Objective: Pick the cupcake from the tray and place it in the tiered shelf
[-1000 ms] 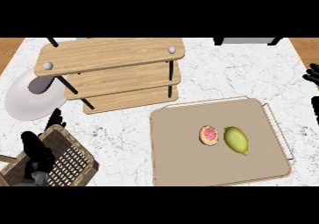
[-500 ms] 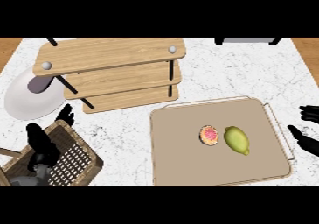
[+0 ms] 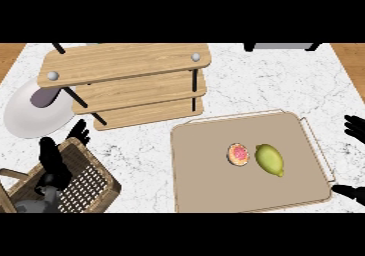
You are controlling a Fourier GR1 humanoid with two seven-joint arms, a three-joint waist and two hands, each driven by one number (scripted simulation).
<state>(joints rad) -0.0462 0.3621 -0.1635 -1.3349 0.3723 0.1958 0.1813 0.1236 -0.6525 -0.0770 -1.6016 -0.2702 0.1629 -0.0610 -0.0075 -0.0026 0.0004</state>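
Reaching for the cupcake (image 3: pixel 239 154)
It sat on the tray (image 3: pixel 207 190). The right hand (image 3: pixel 358 128) was at 3 o'clock, fingers apart. Next, I think, it had to grab it, then lift it to the tiered shelf (image 3: pixel 126 80).

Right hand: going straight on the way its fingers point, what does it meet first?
Probably the flat tan tray's right rim, then the yellow-green fruit, unless the black right hand passes above it.
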